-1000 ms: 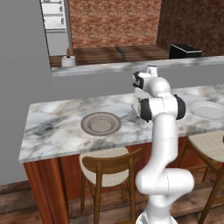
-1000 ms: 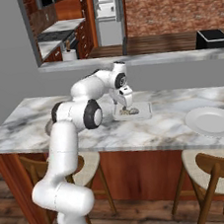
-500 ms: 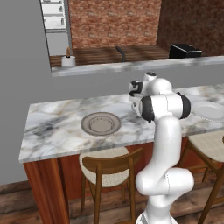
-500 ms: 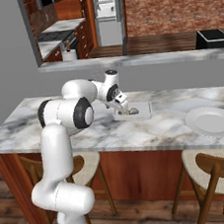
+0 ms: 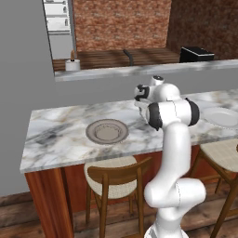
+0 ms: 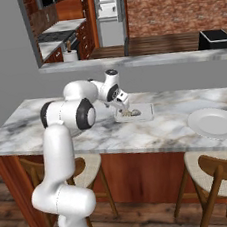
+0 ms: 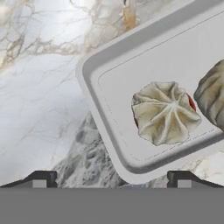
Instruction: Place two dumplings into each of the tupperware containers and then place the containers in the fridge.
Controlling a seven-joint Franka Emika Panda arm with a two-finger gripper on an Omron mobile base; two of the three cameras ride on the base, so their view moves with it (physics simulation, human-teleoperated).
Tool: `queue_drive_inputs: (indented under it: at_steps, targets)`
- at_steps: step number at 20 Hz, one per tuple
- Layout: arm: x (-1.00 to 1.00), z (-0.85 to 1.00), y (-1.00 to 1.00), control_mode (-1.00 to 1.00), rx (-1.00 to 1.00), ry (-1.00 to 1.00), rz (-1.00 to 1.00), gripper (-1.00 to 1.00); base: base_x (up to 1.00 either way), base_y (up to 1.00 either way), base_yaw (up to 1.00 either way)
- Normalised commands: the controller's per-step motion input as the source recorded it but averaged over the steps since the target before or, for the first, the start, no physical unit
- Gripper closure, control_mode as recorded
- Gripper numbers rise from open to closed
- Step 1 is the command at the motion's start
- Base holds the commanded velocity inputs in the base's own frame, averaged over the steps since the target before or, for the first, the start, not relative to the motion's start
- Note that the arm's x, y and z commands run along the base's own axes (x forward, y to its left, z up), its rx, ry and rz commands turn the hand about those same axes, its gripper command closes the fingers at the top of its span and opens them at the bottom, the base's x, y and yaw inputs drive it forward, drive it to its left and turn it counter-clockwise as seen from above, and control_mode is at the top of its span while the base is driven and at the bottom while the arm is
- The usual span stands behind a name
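Claw (image 7: 108,179): fingertips set wide apart, nothing between them, poised low over the near corner of a tupperware container (image 7: 105,109); also seen at the container's left end in the right base view (image 6: 123,105).

Tupperware container (image 6: 134,113): shallow grey tray with rounded corners, resting flat on the marble surface (image 7: 39,87), roughly mid-surface. It holds two dumplings: one pale crimped dumpling (image 7: 164,113) lying whole near the tray's corner, and a second, darker dumpling (image 7: 212,94) just beside it, cut off by the frame edge. Judged: this tray has its pair, so the step in hand is likely lifting it for the fridge.

Handling note, judged: the rim is thin and the tray shallow; the claw should straddle one wall, one finger inside and one outside, clear of the near dumpling, and close on the rim squarely. Keep the tray level in transit so the contents do not slide.

Grey-brown round plate (image 5: 107,131): left on the surface, well apart from the tray.

White plate (image 6: 215,122): right end of the surface.

Fridge (image 6: 107,13): far back, beyond the pass-through ledge.
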Motion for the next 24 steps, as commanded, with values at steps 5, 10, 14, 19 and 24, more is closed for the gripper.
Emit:
queue_drive_inputs:
  at_steps: [5,10,14,19,24]
  targets:
    - [0.18,0.0,0.1,-1.0,-0.01,0.1,0.05,-1.0,0.0,0.0,0.0]
    - [0.0,-0.23,0.07,-1.0,-0.09,0.01,0.01,-1.0,0.0,0.0,0.0]
    - [0.0,-0.12,0.03,-1.0,-0.09,0.0,0.0,-1.0,0.0,0.0,0.0]
    - [-0.02,-0.03,0.0,-1.0,-0.01,0.02,0.04,-1.0,0.0,0.0,0.0]
    - [0.0,0.0,0.0,-1.0,0.0,0.02,0.03,-1.0,0.0,0.0,0.0]
